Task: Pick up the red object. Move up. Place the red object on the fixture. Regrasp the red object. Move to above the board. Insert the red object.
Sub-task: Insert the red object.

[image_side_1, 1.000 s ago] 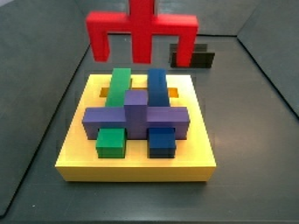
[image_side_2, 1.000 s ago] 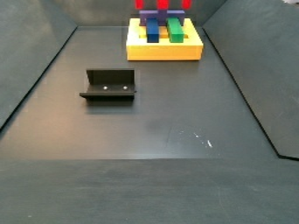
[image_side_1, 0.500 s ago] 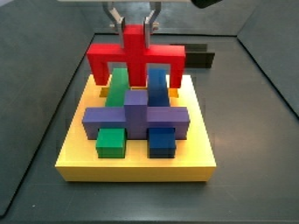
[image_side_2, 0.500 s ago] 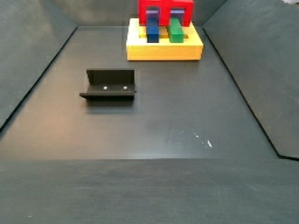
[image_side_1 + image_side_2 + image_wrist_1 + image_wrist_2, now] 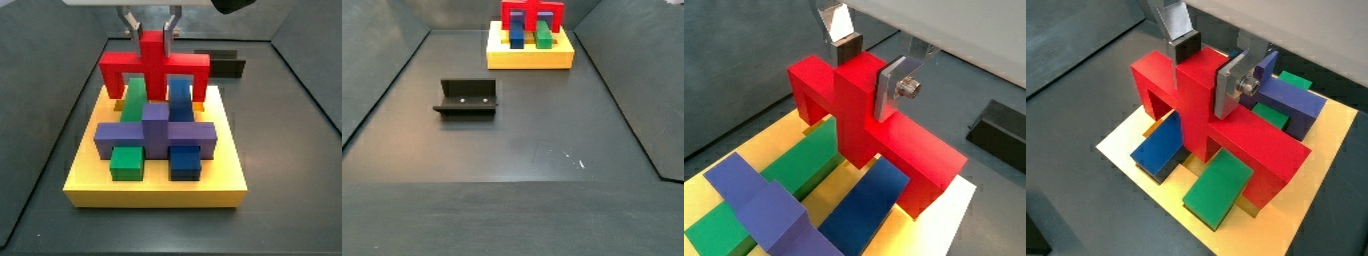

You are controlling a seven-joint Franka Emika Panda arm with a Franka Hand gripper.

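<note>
Side view: the red object point(image 5: 155, 70) stands upright at the far end of the board point(image 5: 158, 186), its three legs pointing down, one between the green block point(image 5: 136, 96) and the blue block point(image 5: 179, 96) and one outside each.
Claw: the claw point(image 5: 869, 63) is clamped on the upright stem of the red object, one silver finger point(image 5: 898, 85) flat against each side of the stem in both wrist views.
Red object, wrist view: its bar point(image 5: 1227, 125) spans the green and blue blocks; whether the leg tips have entered the board's slots or sit just over them cannot be told.
Fixture: the fixture point(image 5: 468, 98) stands empty on the tabletop point(image 5: 516, 140), well apart from the board.
Other blocks: the purple block point(image 5: 154, 133) lies across the middle of the board, nearer the camera than the red object and clear of it.
Step in hand: the last one, by my reading, inserting the red object into the board.
Progress: judged nearly done, since the piece is already low and square over its place.
Next move: probably a straight push down, keeping the legs vertical so they do not bind on the green and blue blocks, then letting go once the piece is seated.
</note>
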